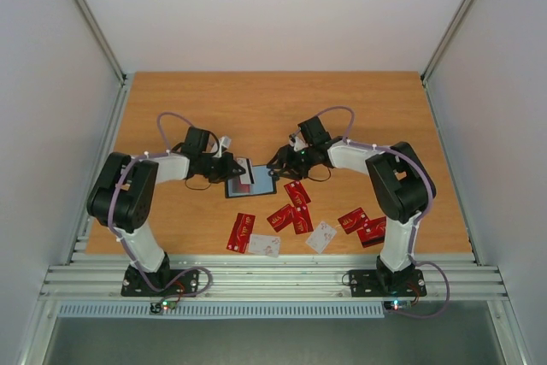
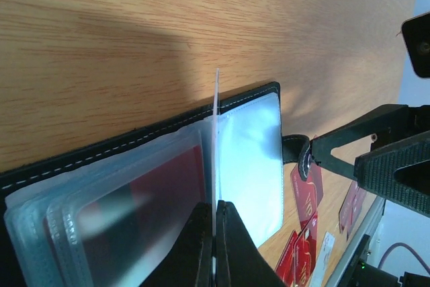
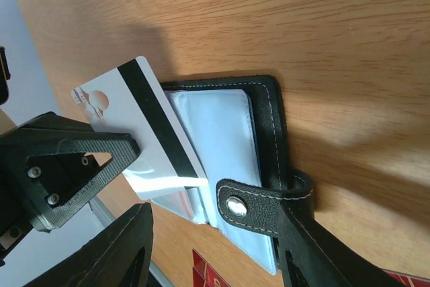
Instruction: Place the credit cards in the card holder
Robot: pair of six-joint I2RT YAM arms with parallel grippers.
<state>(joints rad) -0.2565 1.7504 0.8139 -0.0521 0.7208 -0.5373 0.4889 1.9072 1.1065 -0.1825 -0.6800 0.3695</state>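
The left fingers (image 2: 196,250) are pressed together on a white card (image 3: 144,126), holding it on edge with its lower end among the clear sleeves of the open holder (image 3: 270,122). The holder lies flat in the middle of the surface (image 1: 256,108). The right fingers (image 3: 124,257) stand spread at the holder's snap-tab end, and red cards (image 1: 291,211) lie scattered nearer the arm bases.

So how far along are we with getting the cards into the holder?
Early. At least one red card already sits in a sleeve of the card holder. The left end effector is shut on a white card at the open sleeves. About eight loose cards are left to load.
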